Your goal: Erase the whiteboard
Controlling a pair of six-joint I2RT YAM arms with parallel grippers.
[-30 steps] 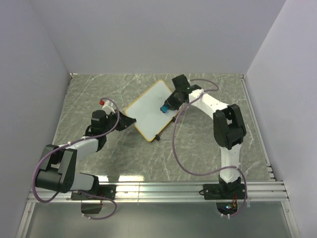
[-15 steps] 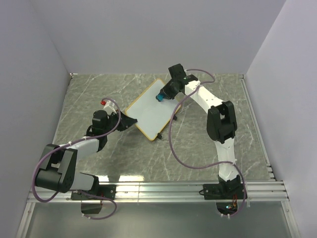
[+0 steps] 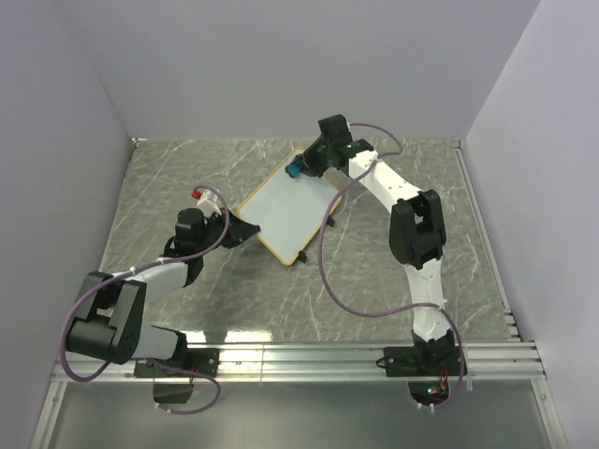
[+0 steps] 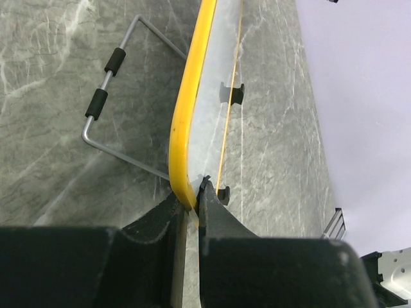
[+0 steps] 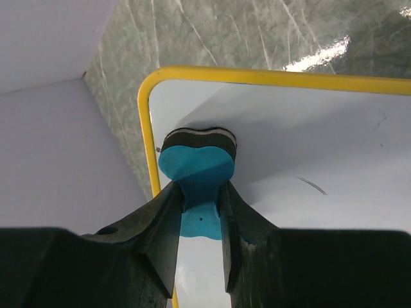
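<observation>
While the whiteboard (image 3: 285, 208) sits centrally on the grey marble table (image 3: 374, 271), left gripper (image 3: 245, 229) pinched tight on its near frame edge, right gripper (image 3: 304, 168) clamping blue eraser (image 3: 296, 172) against far corner.

You are viewing the left arm (image 3: 157, 275) and right arm (image 3: 386, 188), both wearing white shells over black joints, trailing purple cables (image 3: 319, 254) and ending in black fingers (image 5: 148, 237).
</observation>
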